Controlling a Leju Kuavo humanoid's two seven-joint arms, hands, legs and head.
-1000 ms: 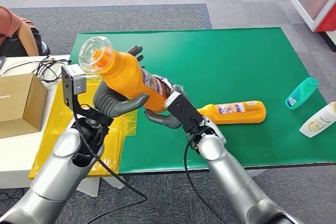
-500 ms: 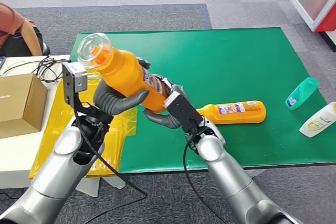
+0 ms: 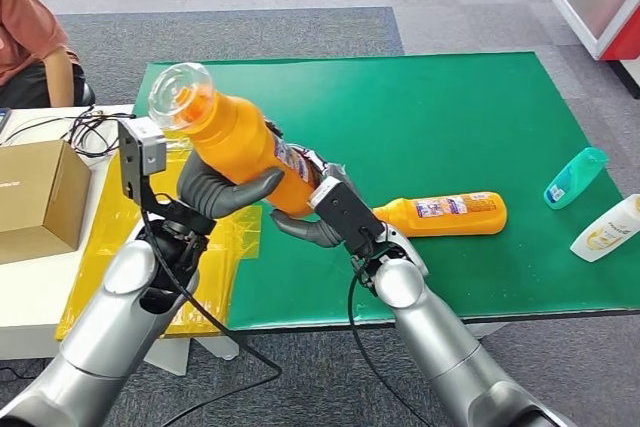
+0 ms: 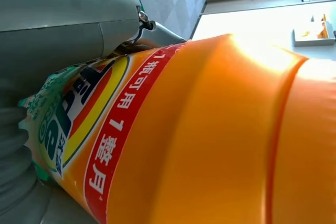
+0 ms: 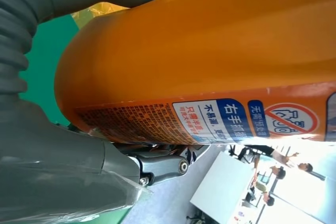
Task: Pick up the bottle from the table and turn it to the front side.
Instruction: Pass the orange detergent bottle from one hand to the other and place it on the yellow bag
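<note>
Bottle (image 3: 241, 142) is lifted off the table (image 3: 453, 127), gripped by left hand (image 3: 219, 192) and right hand (image 3: 306, 222); next, rotate its front label forward.

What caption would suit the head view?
Both hands, left hand and right hand, hold an orange bottle tilted above the green table.

A second orange bottle (image 3: 441, 214) lies on its side on the green mat (image 3: 453, 117). Near the mat's right edge lie a teal bottle (image 3: 575, 177) and a white bottle (image 3: 606, 229). Left of the mat sit a yellow sheet (image 3: 106, 222), a cardboard box (image 3: 38, 197), tangled cables (image 3: 87, 127) and a seated person (image 3: 34, 42).
</note>
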